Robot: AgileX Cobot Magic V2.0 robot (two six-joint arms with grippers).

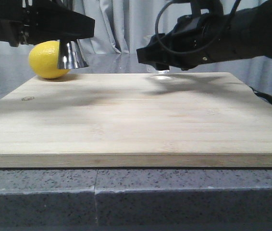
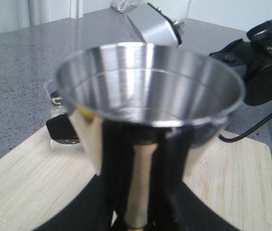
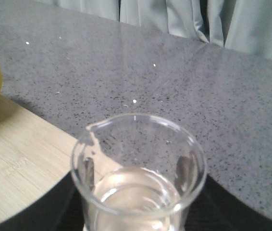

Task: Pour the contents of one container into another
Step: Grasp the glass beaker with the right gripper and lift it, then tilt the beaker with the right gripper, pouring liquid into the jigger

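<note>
Right wrist view: small clear glass beaker [image 3: 138, 173] upright in the right tool [image 3: 136, 211], mouth open to the camera, pouring lip toward the lemon side, clear liquid low inside. Dark tool parts on both sides of the glass, pinching it. In the front view, only the beaker's base [image 1: 162, 73] visible below the black right tool [image 1: 167, 62], at the far edge of the wooden board [image 1: 126, 120], just above or touching it; cannot tell which.

Left wrist view: steel jigger [image 2: 148, 103] upright, wide upper cone filling the picture, inside bare and shiny, gold band at the narrow waist low in the picture. Black fingers [image 2: 114, 192] of the left tool [image 2: 136, 216] closed against the waist from both sides, pinching it. In the front view, only the jigger's lower cone [image 1: 71, 55] visible under the left tool [image 1: 59, 33], near the far left corner of the board; raised above the board.

Just beside the jigger, a yellow lemon [image 1: 47, 60], lying at the board's far left corner. Beaker and jigger well apart, near opposite ends of the board's far edge. Board resting on a grey speckled desk [image 1: 126, 197]. Pale curtain [image 1: 112, 24] behind.
</note>
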